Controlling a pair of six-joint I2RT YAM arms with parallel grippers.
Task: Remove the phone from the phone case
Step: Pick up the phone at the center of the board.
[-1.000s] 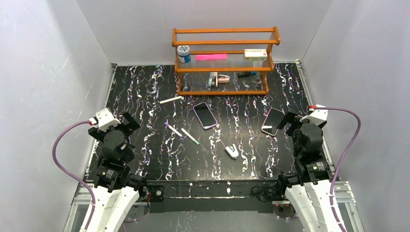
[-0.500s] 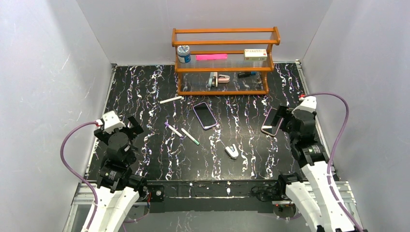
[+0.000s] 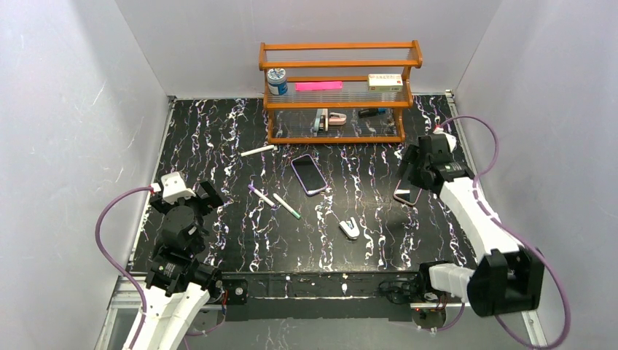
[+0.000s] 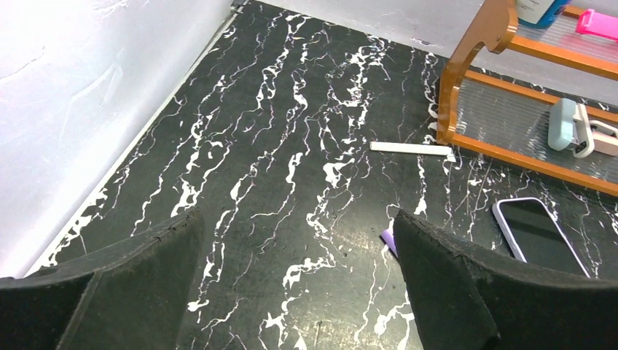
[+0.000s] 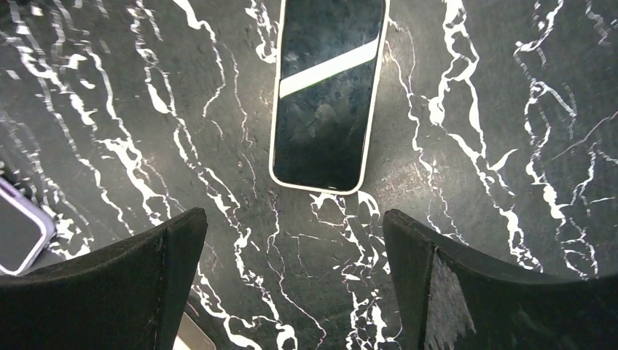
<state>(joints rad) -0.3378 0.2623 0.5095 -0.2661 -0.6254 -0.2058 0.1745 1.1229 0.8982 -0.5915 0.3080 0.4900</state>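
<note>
The right gripper (image 5: 291, 232) hangs just above the phone (image 5: 328, 95), with its fingers wide and nothing in them. This phone has a pale rim and lies flat, screen up, on the table (image 3: 218, 138) in front of the right end of the shelf (image 3: 339, 64). A purple phone (image 3: 308, 174) lies flat in front of the middle of the shelf. The left gripper (image 4: 299, 233) is well away from the shelf, off to its left, fingers wide too and holding nothing. A white pen (image 4: 412, 149) lies by the shelf's left foot
</note>
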